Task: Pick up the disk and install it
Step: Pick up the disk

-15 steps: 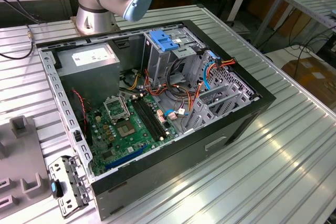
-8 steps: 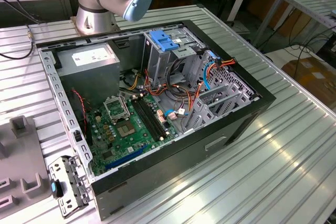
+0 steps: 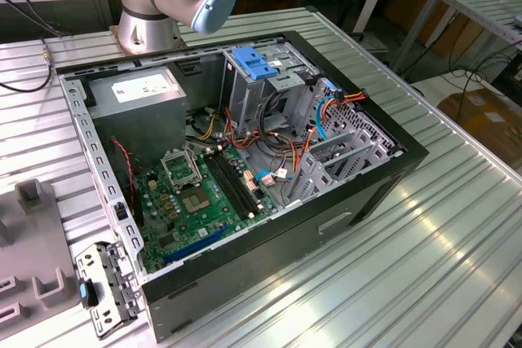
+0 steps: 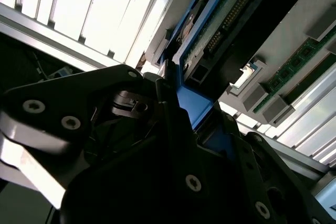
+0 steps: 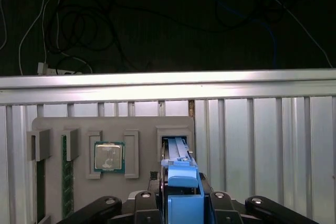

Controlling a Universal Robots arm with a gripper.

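- Hand [image 5: 181, 190]: narrow, shut onto the disk [image 5: 181, 174]. In the first wrist view one finger lies against each side of its blue frame.
- Second wrist view: the disk [image 4: 231, 19] runs out from between my fingers [image 4: 173, 129], circuit-board face and connector row exposed, blue frame along its edge.
- Disk location: on edge at the right-hand slot of the grey fixture [image 5: 142, 124], far end pointing down into that slot. I cannot tell whether it has cleared the slot walls.
- Same fixture holds a processor chip [image 5: 109, 157] in a middle pocket and memory sticks [image 5: 65, 174] at its left end, both well apart from my grip.
- The fixture [image 3: 33, 242] sits at the exterior view's left, on the ribbed metal worktop [image 3: 424, 266], beside the open computer case [image 3: 408, 152].
- Step in hand, as I judge it: the pick-up. The grip is made; the install is not yet begun.
- The drive cage [image 3: 269, 79] at the far side of the case carries a blue latch [image 3: 251, 63] on top.
- Next move calls for a straight pull along the slot with no twist, so the frame does not bind. The carry must pass above the case rim and the loose cables [image 3: 322, 112] near the cage.
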